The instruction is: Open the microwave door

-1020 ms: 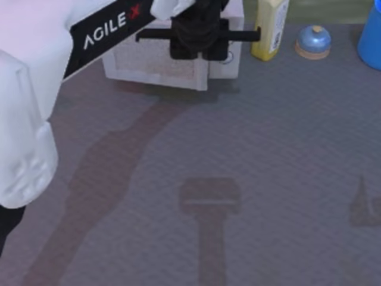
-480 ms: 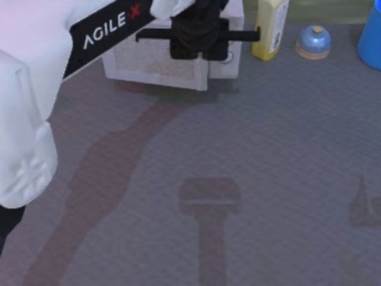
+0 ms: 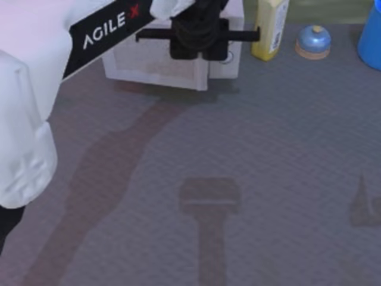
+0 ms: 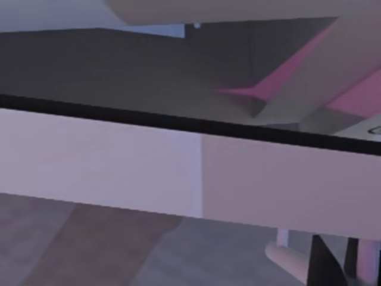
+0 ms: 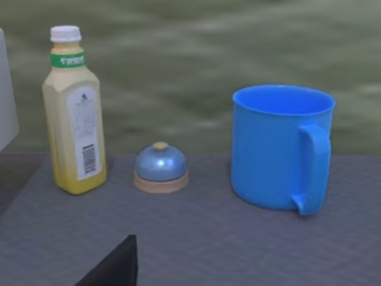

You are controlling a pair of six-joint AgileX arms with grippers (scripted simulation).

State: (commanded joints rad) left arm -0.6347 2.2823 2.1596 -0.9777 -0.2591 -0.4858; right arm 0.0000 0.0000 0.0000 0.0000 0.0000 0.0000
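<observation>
left gripper (image 3: 196, 50) at the microwave (image 3: 223, 68) front at table's far edge, finger state cannot be told | microwave door (image 3: 158, 67) right by gripper, flat against front | yellow bottle (image 3: 269, 30) just right of gripper, bell (image 3: 313, 42) and blue mug (image 5: 280, 146) farther right | right arm out of top view

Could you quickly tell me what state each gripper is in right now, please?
Left gripper: at the front of the microwave, by the microwave door; open or closed cannot be told.
Right gripper: only a finger in view.
</observation>
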